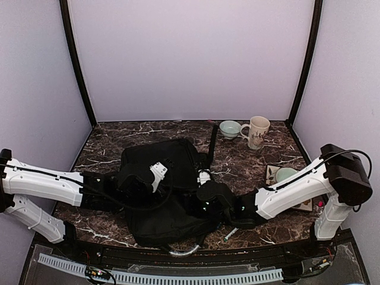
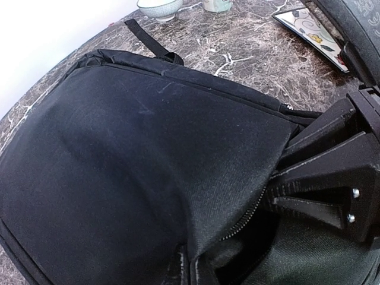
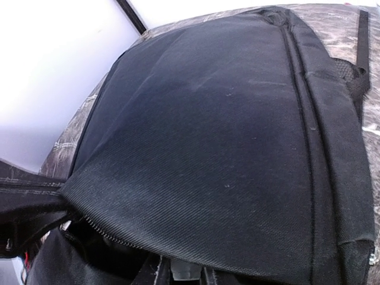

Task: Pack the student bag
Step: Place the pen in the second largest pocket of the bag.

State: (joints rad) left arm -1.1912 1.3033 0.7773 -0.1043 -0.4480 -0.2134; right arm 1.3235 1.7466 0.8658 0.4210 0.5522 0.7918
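Left tool (image 2: 191, 270) and right tool (image 3: 181, 270) pinch the student bag (image 2: 130, 154); only wrist views show the grip.

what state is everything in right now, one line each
large black soft fabric student bag, lying flat, zip partly open, flap lifted
left hand, shut on the bag's flap
right hand, at the bag's opening, grip unclear
white printed ceramic mug, upright
pale green ceramic bowl, upright

Soft, even light all round, shadows faint. Up close the wall (image 3: 53, 71) blows out white, and the bag (image 2: 119, 166) looks sharp.
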